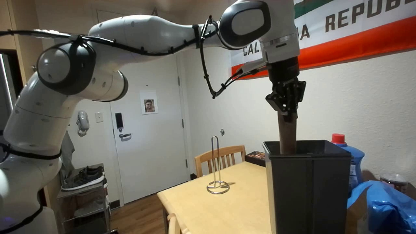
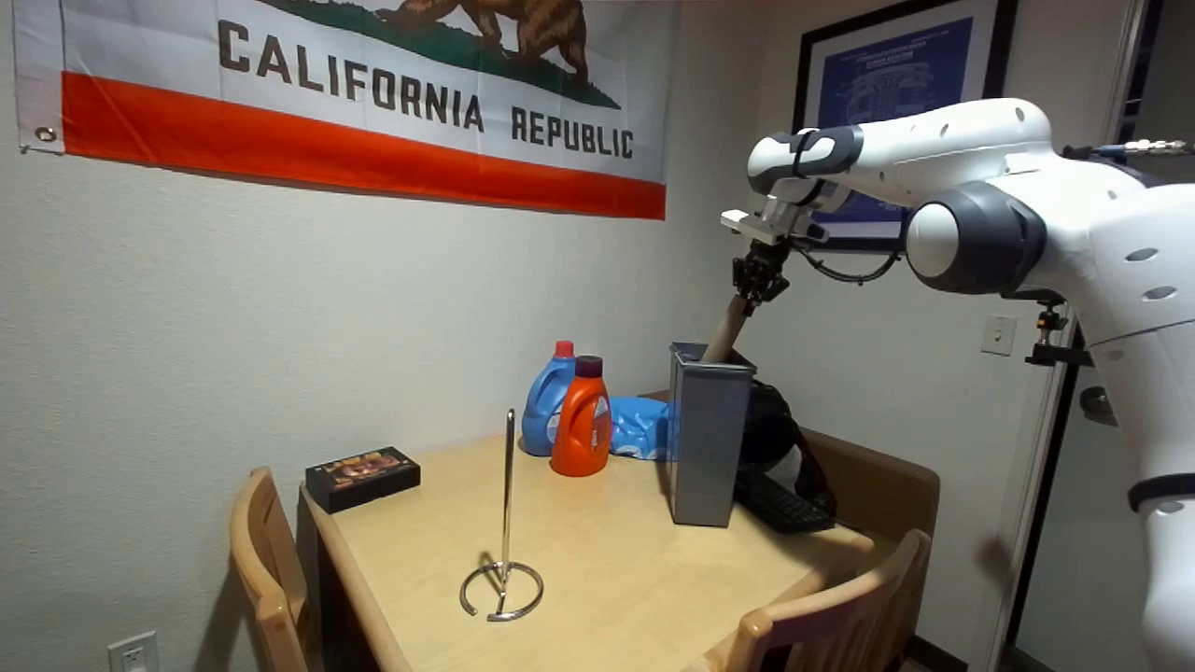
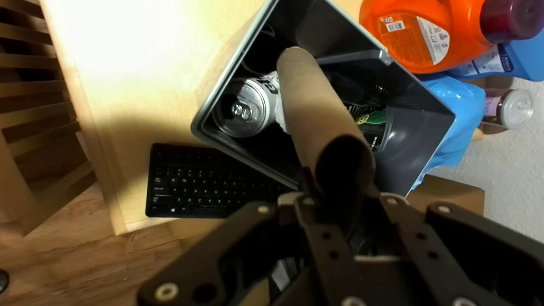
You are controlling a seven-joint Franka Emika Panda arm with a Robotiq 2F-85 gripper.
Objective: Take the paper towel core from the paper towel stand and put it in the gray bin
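Arm (image 1: 139, 35) arched, end effector (image 1: 288, 112) downward, seemingly slightly tilted, clamped on cardboard core (image 3: 321, 110) partway inside gray bin (image 1: 308, 191)

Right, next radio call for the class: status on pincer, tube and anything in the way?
Pincer shut on cardboard tube. Tube tilted, lower end inside gray bin, not yet released. Drink can in there, might crowd the landing.

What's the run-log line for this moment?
gripper: holding paper towel core | core: lower end inside gray bin, upper end above rim | paper towel stand: bare, on table | release: not yet
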